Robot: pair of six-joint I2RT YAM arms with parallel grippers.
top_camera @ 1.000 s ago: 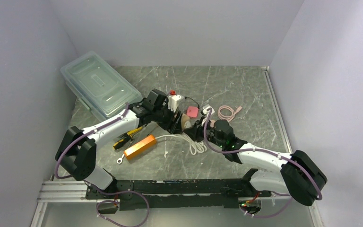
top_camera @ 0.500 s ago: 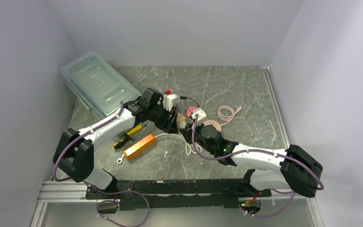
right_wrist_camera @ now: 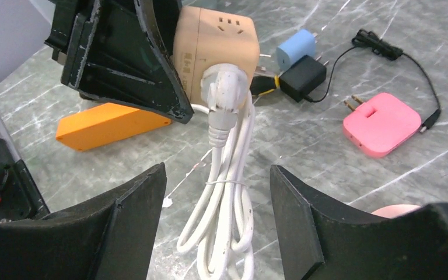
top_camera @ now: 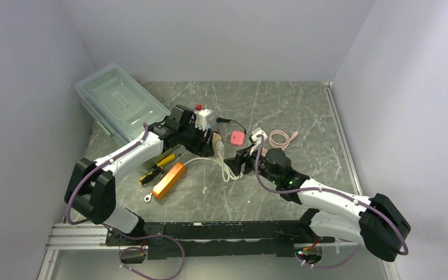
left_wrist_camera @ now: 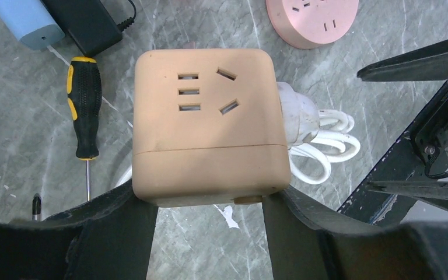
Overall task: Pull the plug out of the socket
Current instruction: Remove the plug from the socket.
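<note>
I am gripping the tan cube socket [left_wrist_camera: 207,111] in the left pincer [left_wrist_camera: 207,204], which is clamping its two lower sides. The white plug [right_wrist_camera: 224,87] is sitting seated in one side face of the cube, and its bundled white cord [right_wrist_camera: 221,210] is trailing down onto the worktop [top_camera: 303,111]. The right pincer [right_wrist_camera: 217,175] is standing with its jaws apart, facing the plug and holding nothing, with the cord running between them.

I am judging the plug as a hard, smooth, rounded plastic body, light but wedged tight by its pins. It is likely to slip if I pinch the dome, so I am planning to grip the flatter flanks close to the cube face. The cord is soft, and pulling on it would only strain it.

Room is opening toward the right arm's side for a straight pull. The orange block [right_wrist_camera: 108,123] is lying near the cube, and the pink adapter [right_wrist_camera: 382,123] and black charger [right_wrist_camera: 302,77] are lying beyond it, so I am avoiding any sideways swing.
</note>
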